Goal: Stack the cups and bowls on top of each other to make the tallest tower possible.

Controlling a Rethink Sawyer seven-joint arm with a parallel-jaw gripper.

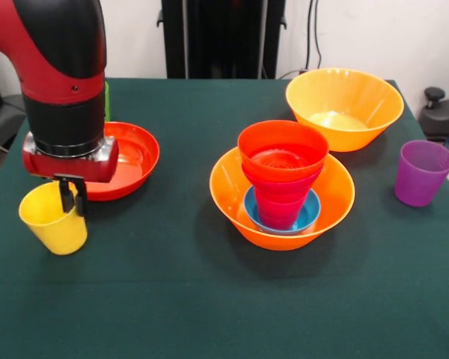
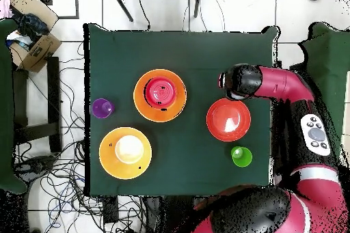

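The yellow cup (image 1: 52, 221) stands at the left of the front view, tipped slightly. My gripper (image 1: 73, 208) comes down onto its right rim, one finger inside and one outside, shut on the wall. The tower (image 1: 282, 161) rises from a large orange bowl (image 1: 232, 198): a blue bowl (image 1: 309, 215), pink and magenta pieces, and a red-orange bowl (image 1: 282, 146) on top. A second large orange bowl (image 1: 344, 105) and the purple cup (image 1: 422, 173) stand to the right. In the overhead view my wrist (image 2: 236, 80) hides the yellow cup, and the green cup (image 2: 240, 156) stands apart.
The wide shallow red-orange bowl (image 1: 138, 153) lies just behind my gripper, touching distance from the yellow cup. A sliver of the green cup (image 1: 107, 101) shows behind the arm. The dark green table (image 1: 172, 299) ends close to the yellow cup's left side.
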